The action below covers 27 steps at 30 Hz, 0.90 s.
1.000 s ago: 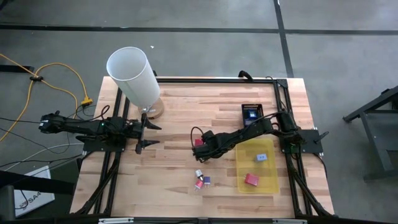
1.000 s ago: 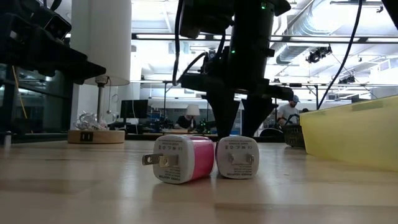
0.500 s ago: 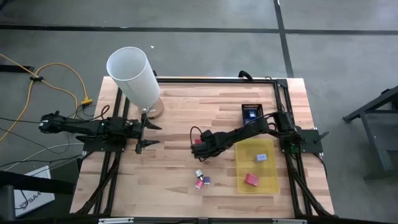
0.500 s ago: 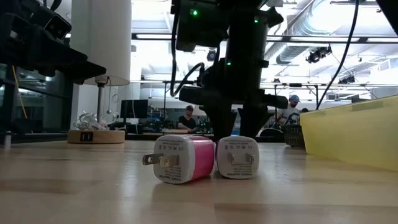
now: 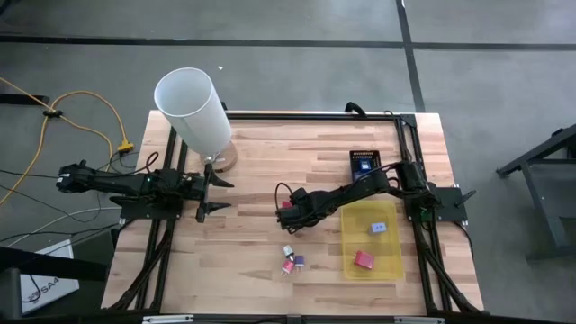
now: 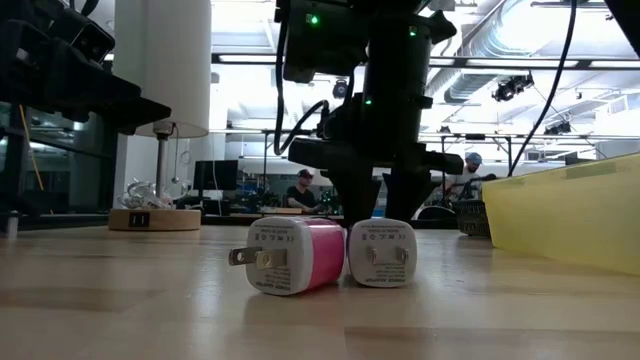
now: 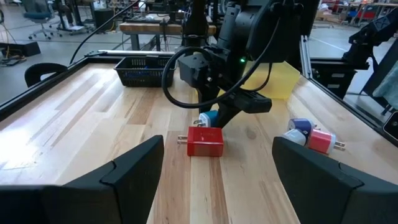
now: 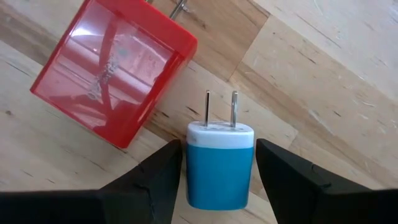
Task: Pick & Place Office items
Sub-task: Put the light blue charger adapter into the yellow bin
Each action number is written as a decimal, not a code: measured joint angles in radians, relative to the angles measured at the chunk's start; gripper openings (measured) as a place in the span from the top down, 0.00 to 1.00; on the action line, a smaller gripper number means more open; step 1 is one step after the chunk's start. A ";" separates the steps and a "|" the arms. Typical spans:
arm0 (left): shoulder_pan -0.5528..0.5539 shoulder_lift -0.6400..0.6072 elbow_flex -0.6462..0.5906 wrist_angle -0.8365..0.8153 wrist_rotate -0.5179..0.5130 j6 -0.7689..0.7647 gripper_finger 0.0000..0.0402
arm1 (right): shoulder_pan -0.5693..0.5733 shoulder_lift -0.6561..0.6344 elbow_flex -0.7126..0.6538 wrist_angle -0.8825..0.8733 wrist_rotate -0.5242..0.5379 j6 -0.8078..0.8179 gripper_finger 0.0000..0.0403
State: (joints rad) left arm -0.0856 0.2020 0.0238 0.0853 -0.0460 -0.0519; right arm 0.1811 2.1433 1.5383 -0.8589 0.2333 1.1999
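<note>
The office items are small plug-in charger blocks. A red one (image 8: 112,81) and a blue-and-white one (image 8: 217,165) lie side by side mid-table. My right gripper (image 8: 219,180) points down over the blue one, open, a finger close on each side of its body. In the high view the gripper (image 5: 288,209) hides the blue block. A pink (image 6: 300,256) and a white block (image 6: 382,253) lie near the table's near edge, with a third beside them (image 5: 299,261). My left gripper (image 5: 216,193) waits open at the table's left. My right gripper comes from above, pointing down, with a finger (image 8: 155,186) close on each long side of the blue charger's body (image 8: 217,180). The charger lies flat on the table with its prongs pointing away from the wrist. I cannot tell whether the fingers touch it.
A yellow translucent tray (image 5: 389,261) on the table's right holds a white-blue block (image 5: 378,229) and a red one (image 5: 363,260). A tall white cylinder (image 5: 193,112) stands far left on a round base. A black basket (image 5: 364,164) sits at the far right.
My right gripper has come down a little and shifted slightly toward the table's left, settling over the blue charger beside the red one; in the last half second it has kept still. The blocks have not moved.
</note>
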 joint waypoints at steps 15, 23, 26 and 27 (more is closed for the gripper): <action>0.000 0.000 0.000 -0.001 0.000 0.000 0.27 | 0.000 0.000 0.000 -0.001 0.002 0.000 0.51; 0.000 0.000 0.000 -0.001 0.000 0.000 0.27 | 0.000 0.000 0.000 0.000 0.002 0.000 0.62; 0.000 0.000 0.000 -0.001 0.000 0.000 0.27 | 0.000 0.000 0.000 0.001 0.002 0.000 0.68; 0.000 0.000 0.000 -0.001 0.000 0.000 0.27 | 0.000 0.000 0.000 0.001 0.002 0.000 0.69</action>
State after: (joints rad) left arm -0.0854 0.2020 0.0238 0.0841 -0.0460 -0.0520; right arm 0.1810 2.1429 1.5379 -0.8580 0.2356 1.2003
